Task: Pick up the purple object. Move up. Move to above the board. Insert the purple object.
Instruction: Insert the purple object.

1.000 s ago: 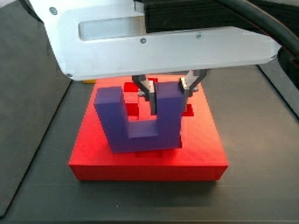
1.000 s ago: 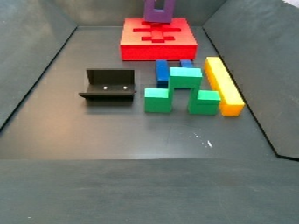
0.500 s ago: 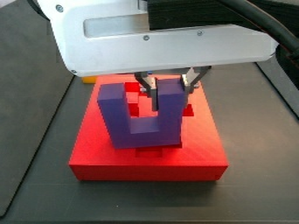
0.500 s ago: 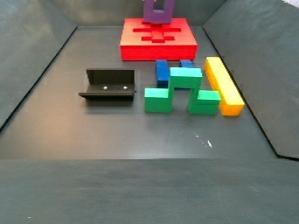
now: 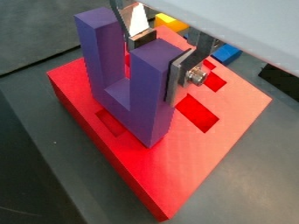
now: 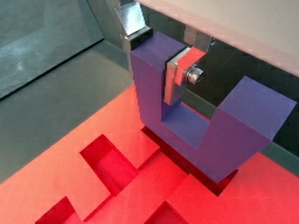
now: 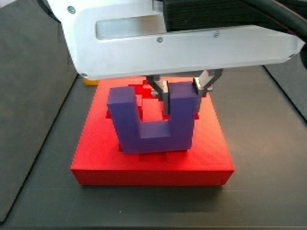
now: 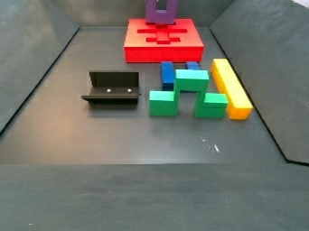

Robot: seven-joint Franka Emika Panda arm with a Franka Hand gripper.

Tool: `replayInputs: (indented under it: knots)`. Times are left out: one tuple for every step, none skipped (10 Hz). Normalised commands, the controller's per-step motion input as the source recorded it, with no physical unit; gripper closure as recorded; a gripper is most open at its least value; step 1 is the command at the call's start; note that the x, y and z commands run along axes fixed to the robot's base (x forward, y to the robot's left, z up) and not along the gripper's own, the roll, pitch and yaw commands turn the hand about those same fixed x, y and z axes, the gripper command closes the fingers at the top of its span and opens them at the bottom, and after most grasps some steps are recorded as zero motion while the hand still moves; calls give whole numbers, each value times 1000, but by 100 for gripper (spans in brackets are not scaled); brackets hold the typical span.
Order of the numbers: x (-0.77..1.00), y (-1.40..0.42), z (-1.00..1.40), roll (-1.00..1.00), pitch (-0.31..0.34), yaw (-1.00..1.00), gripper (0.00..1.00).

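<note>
Since a second ago I have carried the matte purple U-shaped block slightly sideways, and its base still sits at the slots of the large flat red slotted board in the middle of a side view. My gripper is closed narrowly on one upright arm of the block, silver plates clamping both faces. No writing is readable anywhere.

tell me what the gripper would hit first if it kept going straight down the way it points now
The gripper is shut on one arm of the purple object above the board. Going straight down, the object's base would probably meet the board first, at a recessed slot; depth is unclear.
</note>
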Motion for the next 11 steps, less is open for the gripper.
replayInputs:
  knots:
    - [226, 40, -214, 113, 17, -89, 100]
    - [286, 63, -240, 96, 26, -111, 100]
    - [291, 26, -229, 94, 23, -106, 100]
    - [46, 0, -291, 71, 0, -86, 100]
    - [-129, 0, -326, 0, 0, -74, 100]
    - [-114, -91, -240, 0, 0, -29, 100]
    - [-143, -9, -31, 0, 0, -14, 100]
    - [-237, 0, 20, 0, -36, -23, 100]
    - [-540, 0, 91, 17, -149, 0, 100]
    - [-566, 0, 197, 20, -166, 0, 100]
    - [-609, 34, 194, 29, -186, 0, 100]
